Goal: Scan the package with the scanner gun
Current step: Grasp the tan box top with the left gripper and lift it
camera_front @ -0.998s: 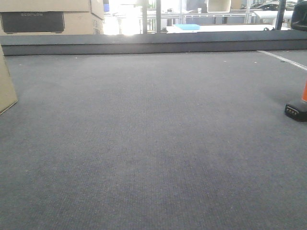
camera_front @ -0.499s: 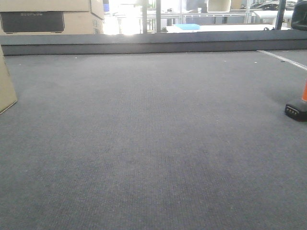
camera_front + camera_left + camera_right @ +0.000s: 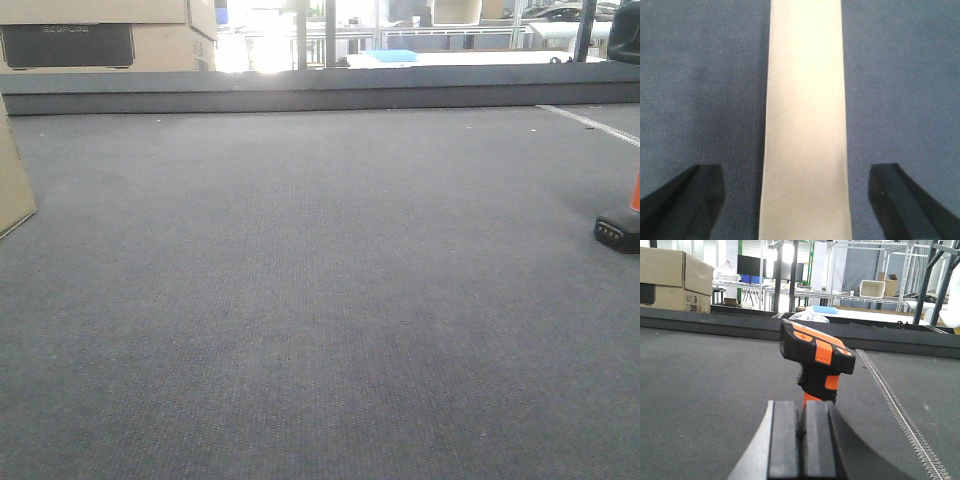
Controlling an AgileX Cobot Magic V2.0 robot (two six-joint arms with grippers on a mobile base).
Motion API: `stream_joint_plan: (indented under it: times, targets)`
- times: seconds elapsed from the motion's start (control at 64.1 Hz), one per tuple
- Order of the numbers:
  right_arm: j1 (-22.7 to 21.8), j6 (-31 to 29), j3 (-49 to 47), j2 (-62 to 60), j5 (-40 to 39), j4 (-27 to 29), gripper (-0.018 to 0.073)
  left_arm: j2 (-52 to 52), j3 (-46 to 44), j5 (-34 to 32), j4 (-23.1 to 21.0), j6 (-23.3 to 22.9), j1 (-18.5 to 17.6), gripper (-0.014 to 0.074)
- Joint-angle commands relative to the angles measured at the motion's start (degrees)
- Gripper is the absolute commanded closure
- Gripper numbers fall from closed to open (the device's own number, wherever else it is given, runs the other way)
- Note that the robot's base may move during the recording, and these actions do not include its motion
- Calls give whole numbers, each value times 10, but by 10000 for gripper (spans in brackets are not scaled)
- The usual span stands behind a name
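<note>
At left edge, my left gripper (image 3: 797, 175) spreads astride the package (image 3: 805, 95) — right gripper (image 3: 801, 407), pressed together, could nudge the scanner (image 3: 815, 352) over.

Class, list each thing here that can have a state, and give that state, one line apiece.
package: standing on edge, not gripped.
scanner gun: upright on its foot, not gripped.
left pincer: open, straddling package, not touching it.
right pincer: shut, empty, facing scanner gun.
</note>
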Motion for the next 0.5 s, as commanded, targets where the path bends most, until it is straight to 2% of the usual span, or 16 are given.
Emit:
stream_joint_plan:
  times: [0.0,0.094,0.203,0.359,0.483]
  targets:
    - [1,-1,0,-2,-10,-3,728,11,-4,-9,0,1,2,84]
    - [1,-1,0,-2,-10,-3,728,32,-4,-7,-4,1,0,84]
    - [1,-1,0,-2,-10,-3,728,52,-4,-7,-4,1,-20,84]
    - [1,-1,0,-2,-10,-3,728,82,0,0,23,-4,-35,88]
    - [1,-1,0,-2,-10,-3,728,97,0,3,74,-68,-35,113]
